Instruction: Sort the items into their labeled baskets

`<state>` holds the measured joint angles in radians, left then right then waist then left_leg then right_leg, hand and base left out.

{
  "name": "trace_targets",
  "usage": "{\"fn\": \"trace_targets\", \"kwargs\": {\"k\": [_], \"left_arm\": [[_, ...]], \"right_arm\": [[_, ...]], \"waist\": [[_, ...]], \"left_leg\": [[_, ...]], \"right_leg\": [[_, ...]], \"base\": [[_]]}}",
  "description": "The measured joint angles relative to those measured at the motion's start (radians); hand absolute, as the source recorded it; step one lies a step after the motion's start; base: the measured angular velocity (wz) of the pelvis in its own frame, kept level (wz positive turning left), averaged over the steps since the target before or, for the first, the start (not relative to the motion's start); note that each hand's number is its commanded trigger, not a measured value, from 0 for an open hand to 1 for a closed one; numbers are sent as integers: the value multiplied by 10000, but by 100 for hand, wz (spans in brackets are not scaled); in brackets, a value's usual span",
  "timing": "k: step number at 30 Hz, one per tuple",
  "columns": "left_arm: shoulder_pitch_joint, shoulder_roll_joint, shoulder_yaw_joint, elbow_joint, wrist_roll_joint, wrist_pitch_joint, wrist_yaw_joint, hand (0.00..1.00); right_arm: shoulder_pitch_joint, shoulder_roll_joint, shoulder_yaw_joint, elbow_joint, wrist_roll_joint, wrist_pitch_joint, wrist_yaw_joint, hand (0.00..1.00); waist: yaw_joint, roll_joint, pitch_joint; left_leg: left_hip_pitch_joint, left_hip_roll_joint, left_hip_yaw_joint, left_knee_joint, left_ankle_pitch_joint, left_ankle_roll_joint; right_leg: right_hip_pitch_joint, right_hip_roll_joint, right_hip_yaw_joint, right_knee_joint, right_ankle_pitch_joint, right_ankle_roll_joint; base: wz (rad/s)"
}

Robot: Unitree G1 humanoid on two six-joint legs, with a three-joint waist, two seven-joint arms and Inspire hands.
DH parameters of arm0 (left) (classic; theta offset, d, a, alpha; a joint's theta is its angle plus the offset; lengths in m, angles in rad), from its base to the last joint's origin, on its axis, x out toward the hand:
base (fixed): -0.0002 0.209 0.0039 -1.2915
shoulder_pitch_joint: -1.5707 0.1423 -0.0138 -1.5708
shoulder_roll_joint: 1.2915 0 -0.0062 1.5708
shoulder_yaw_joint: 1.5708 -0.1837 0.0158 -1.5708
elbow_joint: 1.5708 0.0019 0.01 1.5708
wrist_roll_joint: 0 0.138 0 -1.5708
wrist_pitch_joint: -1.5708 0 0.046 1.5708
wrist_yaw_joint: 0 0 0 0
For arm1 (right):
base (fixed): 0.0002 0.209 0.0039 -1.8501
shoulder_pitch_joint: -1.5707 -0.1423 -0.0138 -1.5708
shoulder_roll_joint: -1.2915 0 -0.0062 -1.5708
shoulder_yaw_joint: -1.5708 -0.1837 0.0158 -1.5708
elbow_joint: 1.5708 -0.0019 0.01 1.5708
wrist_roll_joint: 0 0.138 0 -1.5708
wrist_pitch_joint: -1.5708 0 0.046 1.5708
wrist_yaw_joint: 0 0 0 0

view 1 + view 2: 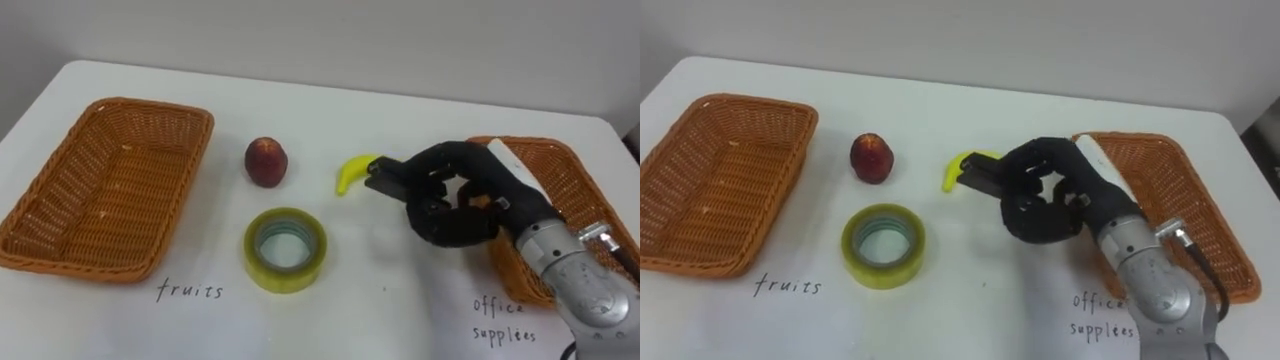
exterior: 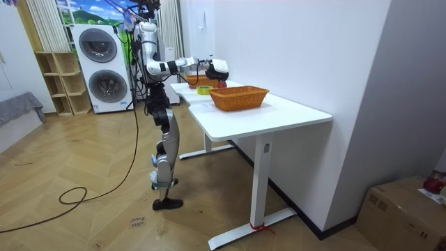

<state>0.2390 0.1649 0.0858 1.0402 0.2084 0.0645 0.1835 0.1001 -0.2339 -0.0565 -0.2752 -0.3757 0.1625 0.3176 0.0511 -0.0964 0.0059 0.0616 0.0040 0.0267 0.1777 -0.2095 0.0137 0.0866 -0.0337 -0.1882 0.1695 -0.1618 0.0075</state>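
A yellow banana [image 1: 350, 172] lies near the middle of the white table [image 1: 400, 300]. My right hand [image 1: 450, 200] comes in from the right with its fingers curled over the banana's right end, so just the left tip is visible. A red peach [image 1: 266, 160] sits to the banana's left. In front of the peach lies a roll of yellow tape [image 1: 285, 250], flat on the table. The left wicker basket [image 1: 110, 105] holds nothing. The right wicker basket [image 1: 560, 150] is partly hidden behind my forearm.
A handwritten label is on the table in front of each basket. In the room view I stand at the table's long left side, with a washing machine [image 2: 104, 87] and shelves behind me and a wall along the table's far side.
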Motion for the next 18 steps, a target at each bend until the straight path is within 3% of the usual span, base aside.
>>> {"fn": "trace_targets", "kwargs": {"k": [3,7,18], "left_arm": [[85,24,117,29,19,-1,11,0],[306,6,308,152,26,-30,8,0],[371,12,1031,633,33,3,-84,0]], "right_arm": [[1,-7,-333,0,242,-58,-344,100],[1,-25,-906,27,526,-400,-854,100],[-4,-387,-1884,676,1114,-570,-2107,100]], "waist": [[-46,-30,-31],[-181,1,-10],[-348,-63,-49]], "left_leg": [[34,3,-7,49,2,1],[144,1,60,33,4,5],[193,12,124,32,3,1]], "right_leg": [[36,3,12,-2,0,0],[93,13,237,-7,0,0],[138,17,235,15,0,1]], "base": [[0],[-6],[-1]]}}
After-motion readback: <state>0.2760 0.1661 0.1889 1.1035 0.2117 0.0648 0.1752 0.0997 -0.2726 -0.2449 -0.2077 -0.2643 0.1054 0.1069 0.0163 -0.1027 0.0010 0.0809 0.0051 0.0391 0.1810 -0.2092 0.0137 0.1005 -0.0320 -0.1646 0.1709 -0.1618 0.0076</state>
